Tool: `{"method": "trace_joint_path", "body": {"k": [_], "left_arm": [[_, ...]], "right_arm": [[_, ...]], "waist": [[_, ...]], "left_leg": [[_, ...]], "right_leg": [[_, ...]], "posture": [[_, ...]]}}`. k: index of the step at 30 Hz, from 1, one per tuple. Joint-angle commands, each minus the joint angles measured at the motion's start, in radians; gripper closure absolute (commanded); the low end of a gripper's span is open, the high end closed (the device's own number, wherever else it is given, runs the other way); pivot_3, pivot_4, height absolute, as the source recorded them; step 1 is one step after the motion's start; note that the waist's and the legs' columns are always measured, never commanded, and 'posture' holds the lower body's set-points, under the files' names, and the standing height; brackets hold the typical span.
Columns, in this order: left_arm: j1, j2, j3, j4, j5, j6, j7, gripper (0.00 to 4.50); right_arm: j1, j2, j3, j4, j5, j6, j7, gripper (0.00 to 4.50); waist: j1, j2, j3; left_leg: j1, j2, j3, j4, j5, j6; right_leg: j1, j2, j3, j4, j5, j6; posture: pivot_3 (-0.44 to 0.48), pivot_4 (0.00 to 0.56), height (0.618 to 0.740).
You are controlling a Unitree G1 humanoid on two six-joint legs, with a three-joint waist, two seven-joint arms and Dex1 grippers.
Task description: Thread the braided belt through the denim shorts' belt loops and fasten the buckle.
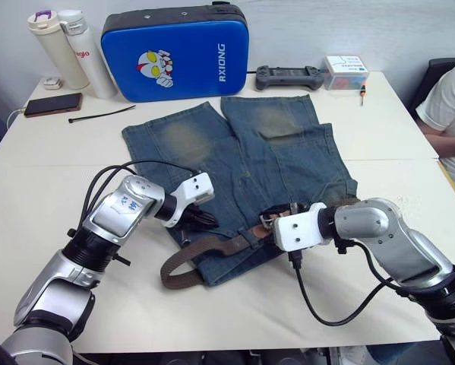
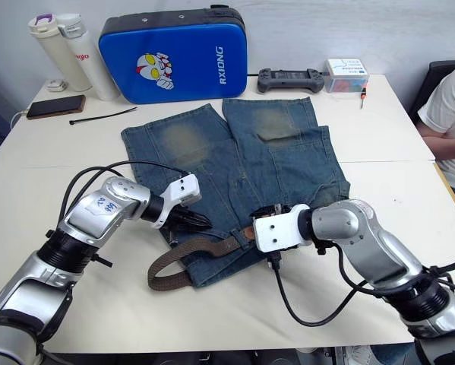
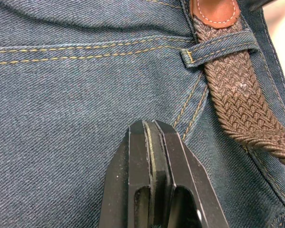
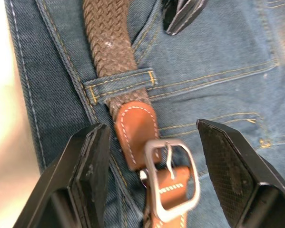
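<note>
Braided belt (image 4: 113, 42) under one belt loop (image 4: 121, 83), far end hidden beneath denim shorts (image 1: 235, 152).

A blue case (image 1: 174, 53) stands at the table's (image 1: 409, 137) far edge, two bottles (image 1: 71, 47) at its far left corner. A phone (image 1: 52, 104) and black cable tie (image 1: 102, 115) lie near them; a controller (image 1: 290, 77) and small box (image 1: 345, 73) sit far right.

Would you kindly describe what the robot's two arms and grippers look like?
Both arms are silver-grey metal with black joints, white wrist blocks and looping black cables. The left gripper and right gripper each have two black fingers; the left forearm carries a white label with blue markings.
</note>
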Motion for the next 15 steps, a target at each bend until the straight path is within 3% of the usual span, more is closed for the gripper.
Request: {"method": "trace_joint_path", "body": {"k": [1, 14, 15], "left_arm": [[0.009, 0.001, -0.001, -0.002, 0.015, 0.014, -0.003, 4.5], [-0.001, -0.004, 0.002, 0.012, 0.022, 0.011, -0.008, 4.5], [-0.002, -0.005, 0.002, 0.013, 0.022, 0.011, -0.009, 4.5]], "right_arm": [[0.012, 0.011, 0.003, 0.0, -0.028, -0.037, -0.003, 1.87], [0.021, 0.059, 0.031, 0.047, -0.129, -0.203, -0.029, 1.87], [0.02, 0.063, 0.031, 0.05, -0.136, -0.212, -0.033, 2.13]], "waist": [[0.0, 0.0, 0.0], [-0.001, -0.001, -0.001], [-0.001, -0.001, -0.001]], "left_leg": [[0.0, 0.0, 0.0, 0.0, 0.0, 0.0], [0.001, 0.0, 0.0, 0.0, 0.0, 0.0], [0.001, 0.0, 0.0, 0.0, 0.0, -0.001]], "right_leg": [[0.0, 0.0, 0.0, 0.0, 0.0, 0.0], [0.0, 0.0, 0.0, 0.0, 0.0, 0.0], [0.0, 0.0, 0.0, 0.0, 0.0, 0.0]], "posture": [[0.0, 0.15, 0.74], [0.0, 0.15, 0.74], [0.0, 0.15, 0.74]]}}
